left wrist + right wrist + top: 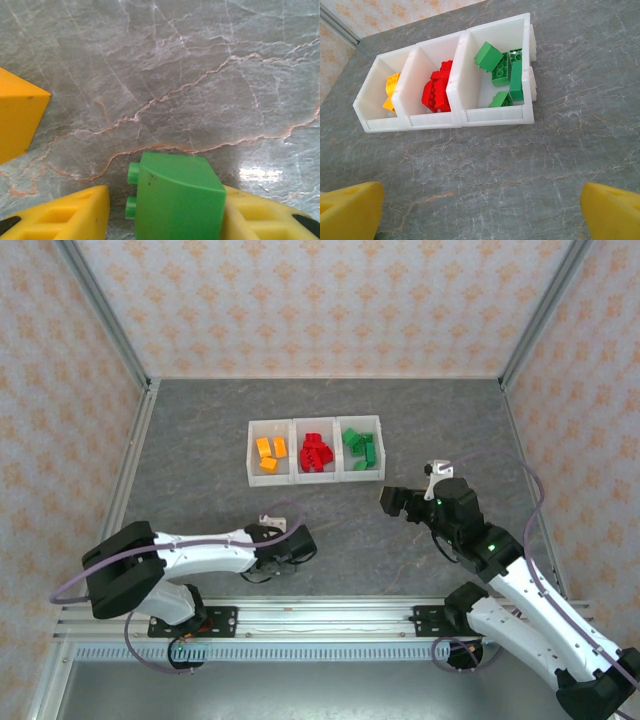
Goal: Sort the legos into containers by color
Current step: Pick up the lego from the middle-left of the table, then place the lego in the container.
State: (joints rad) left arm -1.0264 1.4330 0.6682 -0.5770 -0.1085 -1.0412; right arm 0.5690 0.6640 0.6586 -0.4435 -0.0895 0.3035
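Note:
A green lego (pixel 175 197) lies on the grey table between the yellow fingers of my left gripper (pixel 165 202), low near the front edge (pixel 300 545). The right finger (pixel 250 215) touches it; a gap remains between its studs and the left finger (pixel 75 215). An orange lego (pixel 17 120) lies to the left. The containers (pixel 315 479) hold orange legos (pixel 268 452), red legos (pixel 315 452) and green legos (pixel 360 450) in the left, middle and right bins. My right gripper (pixel 392 502) hovers open and empty in front of the containers (pixel 495 116).
Patterned walls and metal frame posts (pixel 110 310) enclose the table on three sides. The rail (pixel 320 620) with both arm bases runs along the near edge. Bare marbled table (pixel 510 170) lies between the bins and the right gripper (pixel 480 215).

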